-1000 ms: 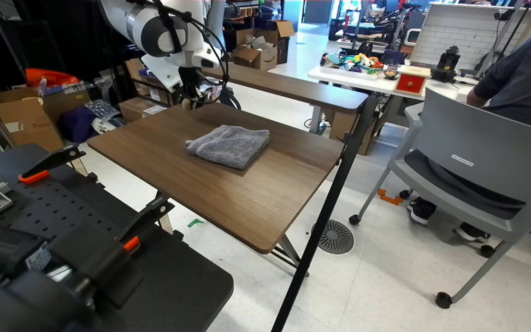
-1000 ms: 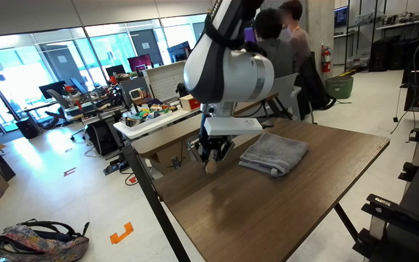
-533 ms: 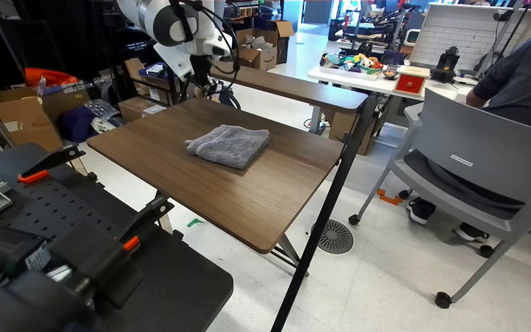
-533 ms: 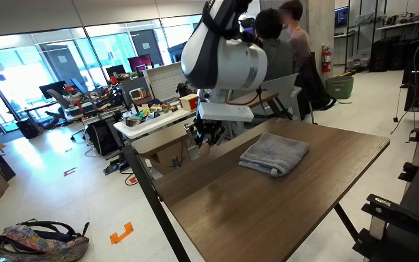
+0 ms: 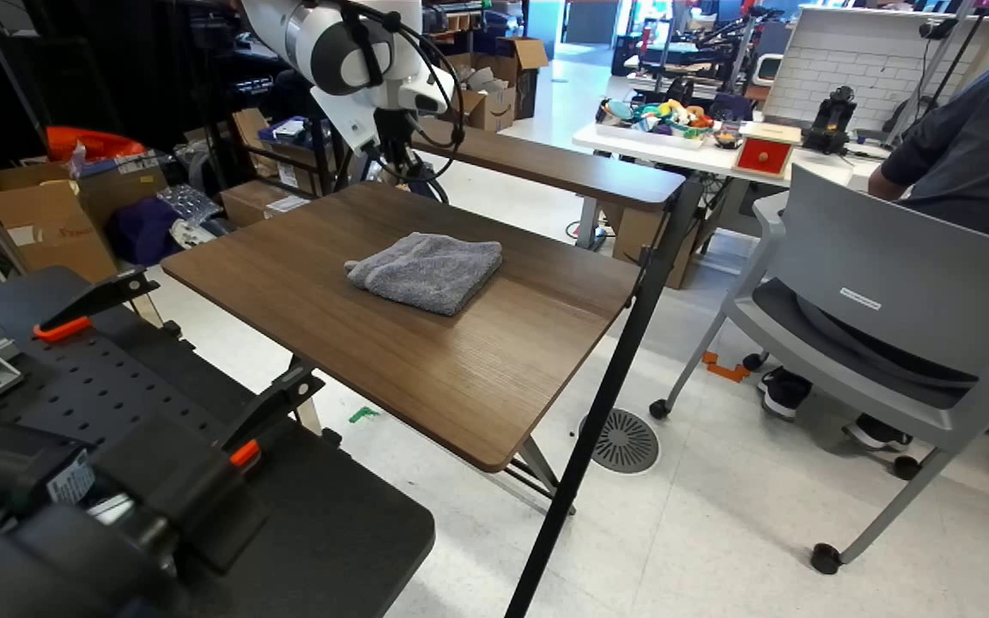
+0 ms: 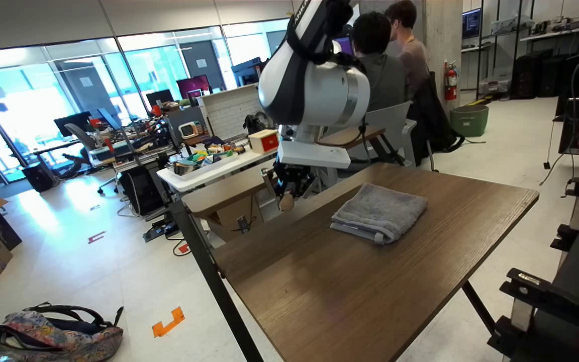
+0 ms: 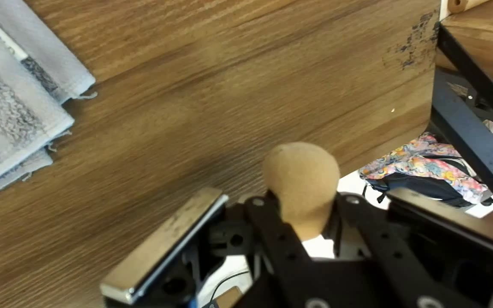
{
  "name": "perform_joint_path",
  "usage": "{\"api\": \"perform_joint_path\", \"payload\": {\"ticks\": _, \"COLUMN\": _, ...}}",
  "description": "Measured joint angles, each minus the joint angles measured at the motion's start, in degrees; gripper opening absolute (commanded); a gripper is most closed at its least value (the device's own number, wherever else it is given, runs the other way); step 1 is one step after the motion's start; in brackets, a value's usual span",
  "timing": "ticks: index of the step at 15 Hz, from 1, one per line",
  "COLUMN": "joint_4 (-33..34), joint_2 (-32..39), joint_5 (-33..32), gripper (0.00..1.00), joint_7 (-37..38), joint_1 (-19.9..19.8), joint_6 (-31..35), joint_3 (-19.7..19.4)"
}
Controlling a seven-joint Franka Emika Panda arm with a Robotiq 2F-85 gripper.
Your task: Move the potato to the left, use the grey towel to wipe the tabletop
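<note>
Grey towel (image 7: 7,111): Lay folded and untouched on the table (image 7: 178,107), in the wrist view left of the end effector (image 7: 303,205) and well apart from it; in both exterior views, to the right of the end effector and lower.
Table: Spread lower than the end effector, with no contact visible.
Potato (image 7: 301,184): Hung at the tips of the end effector, held clear of the table, with the long axis roughly in line with the fingers and a rounded end jutting beyond. Could not be placed surely over the table or past the edge.
End effector: Grasped the potato from both sides. Seemed partway through the first step, the carry; next likely needed a lowering to the table. Risked a roll on letting go of so round a thing.
Dark flecks (image 7: 409,47): Showed on the table, up and right of the end effector in the wrist view; could have been wear or dirt.
Backpack (image 7: 428,164): Sat beyond the table, right of the end effector in that view.
</note>
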Motion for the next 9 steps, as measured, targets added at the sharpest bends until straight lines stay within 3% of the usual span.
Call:
{"api": "perform_joint_path", "payload": {"ticks": 3, "joint_4": 0.31, "joint_2": 0.54, "joint_5": 0.02, "gripper": 0.57, "joint_7": 1.09, "joint_1": -0.09, "joint_6": -1.49, "joint_3": -0.37}}
{"api": "perform_joint_path", "payload": {"ticks": 9, "joint_4": 1.95, "joint_2": 0.3, "joint_5": -0.12, "gripper": 0.99, "joint_7": 3.36, "joint_1": -0.45, "joint_6": -13.39, "joint_3": -3.41}}
